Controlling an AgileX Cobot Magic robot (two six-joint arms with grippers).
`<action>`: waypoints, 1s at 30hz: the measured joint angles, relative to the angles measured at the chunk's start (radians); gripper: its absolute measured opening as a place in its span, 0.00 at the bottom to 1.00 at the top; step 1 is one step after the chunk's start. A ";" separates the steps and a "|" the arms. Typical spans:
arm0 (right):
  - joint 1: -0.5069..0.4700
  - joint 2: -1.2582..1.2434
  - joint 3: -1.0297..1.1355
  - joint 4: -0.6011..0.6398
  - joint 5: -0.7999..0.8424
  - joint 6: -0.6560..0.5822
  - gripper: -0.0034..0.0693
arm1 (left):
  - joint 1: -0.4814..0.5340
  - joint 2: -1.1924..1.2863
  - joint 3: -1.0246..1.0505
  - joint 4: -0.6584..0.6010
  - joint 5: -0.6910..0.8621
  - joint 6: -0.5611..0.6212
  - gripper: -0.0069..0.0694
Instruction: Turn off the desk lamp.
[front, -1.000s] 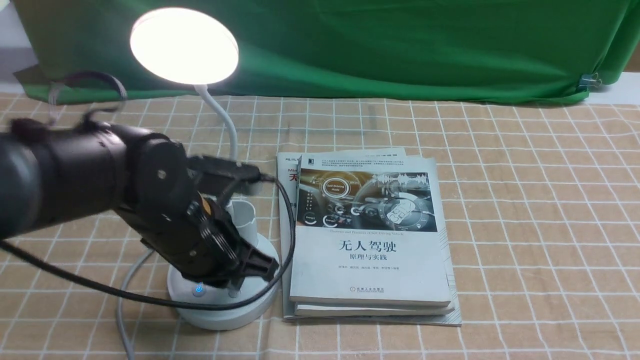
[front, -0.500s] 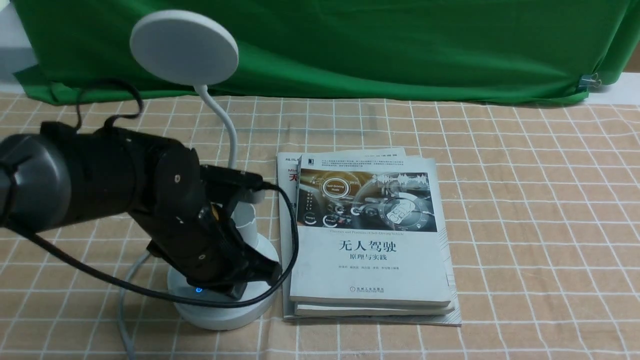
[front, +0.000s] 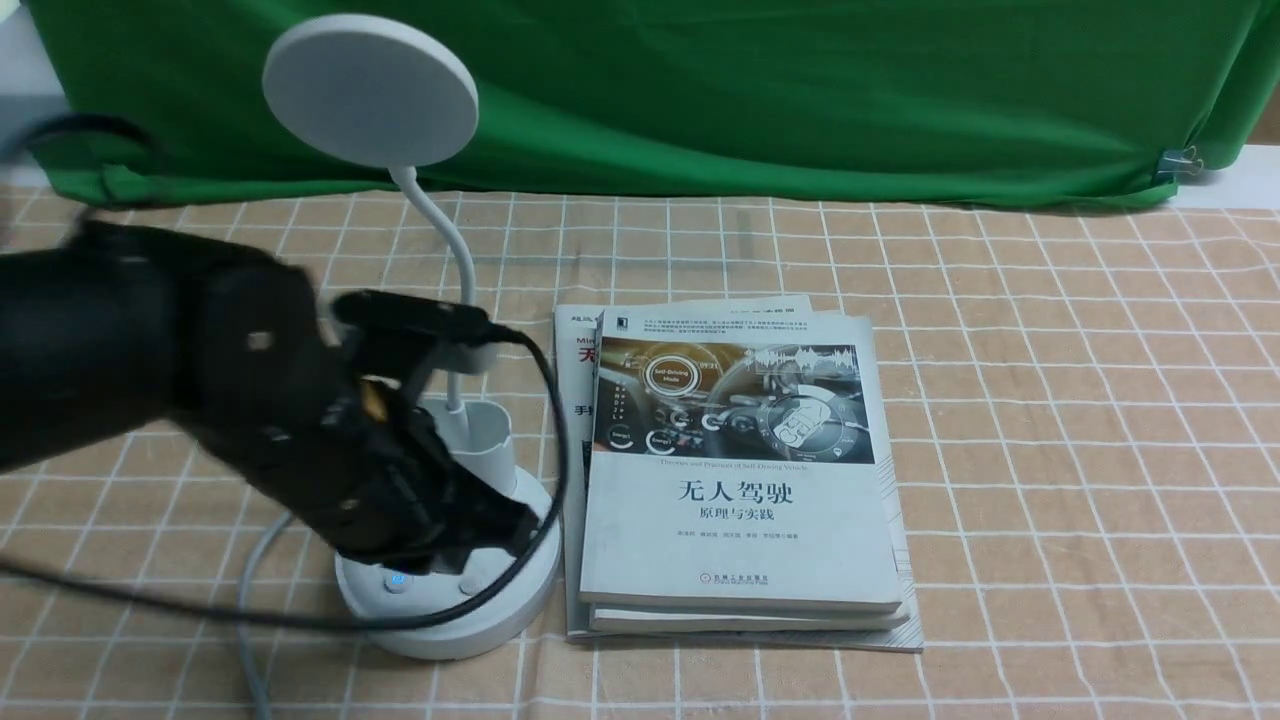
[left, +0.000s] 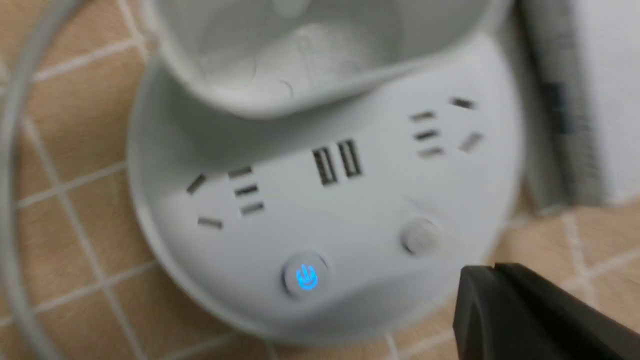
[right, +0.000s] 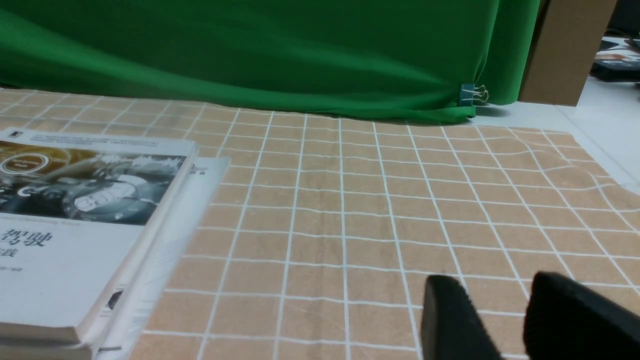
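The desk lamp (front: 445, 610) stands on the table (front: 1050, 400) directly under the left claw (front: 510, 525), its round base right below the fingertips. In the left wrist view, the claw (left: 480, 285) shows as one black tip with a thin seam, so its fingers look pressed together and hold nothing. The tip hangs just off the base's rim and appears clear of it.

The plain grey button (left: 419, 237) is the nearest thing to the tip. The blue-lit power button (left: 306, 276) lies farther along the same edge, on the claw's left. Behind the claw stands the cup holder (front: 480, 440). From there the thin neck (front: 455, 250) climbs nearly upright to the disc head (front: 370, 90), high above and beyond the claw.

That disc is dark, so the light appears to be off and the task looks done, though the blue indicator glows. Any further press belongs to the left arm. The right claw (right: 492, 282) has its fingers spread and empty, well above bare cloth, well apart from the lamp and beyond the stacked books (front: 740, 480).

Lifting clear calls for a path straight up and back, away from the holder and neck. The black cable (front: 545, 420) looping beside the base could snag.
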 joint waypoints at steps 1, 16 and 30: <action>0.000 0.000 0.000 0.000 0.000 0.000 0.38 | 0.000 -0.069 0.034 -0.001 -0.015 0.000 0.09; 0.000 0.000 0.000 0.000 0.000 0.000 0.38 | 0.000 -0.980 0.604 -0.057 -0.468 0.000 0.09; 0.000 0.000 0.000 0.000 0.000 0.000 0.38 | 0.000 -1.161 0.697 -0.063 -0.543 0.000 0.09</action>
